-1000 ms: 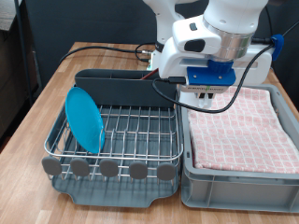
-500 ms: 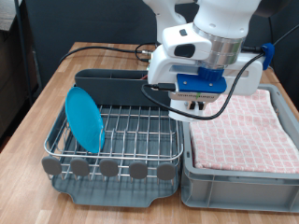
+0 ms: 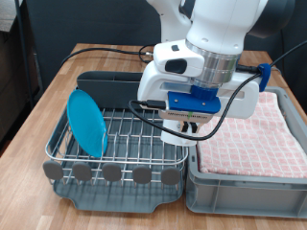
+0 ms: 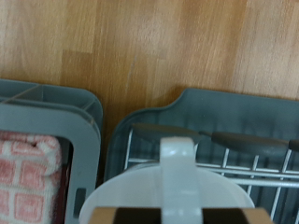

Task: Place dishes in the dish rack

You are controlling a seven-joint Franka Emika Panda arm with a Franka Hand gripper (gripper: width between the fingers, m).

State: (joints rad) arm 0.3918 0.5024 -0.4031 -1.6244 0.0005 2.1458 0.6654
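gripper (image 3: 192,123) is carrying white mug (image 4: 173,187) clamped between fingers over dish rack (image 3: 125,134); plate (image 3: 86,120) already racked; needing lowering.

Wooden desk (image 3: 58,96) with light brown plank grain, bare surface visible at 9 to 11 o'clock in the exterior view and across the far part of the wrist view (image 4: 149,42). Grey plastic crate (image 3: 240,187) at 4 o'clock on the desk, lined with pink checked cloth (image 3: 254,134) that fills its inside; crate corner and cloth also show in the wrist view (image 4: 79,140). Black cables (image 3: 106,50) trail over the desk at 11 to 12 o'clock. Dark background behind the desk.
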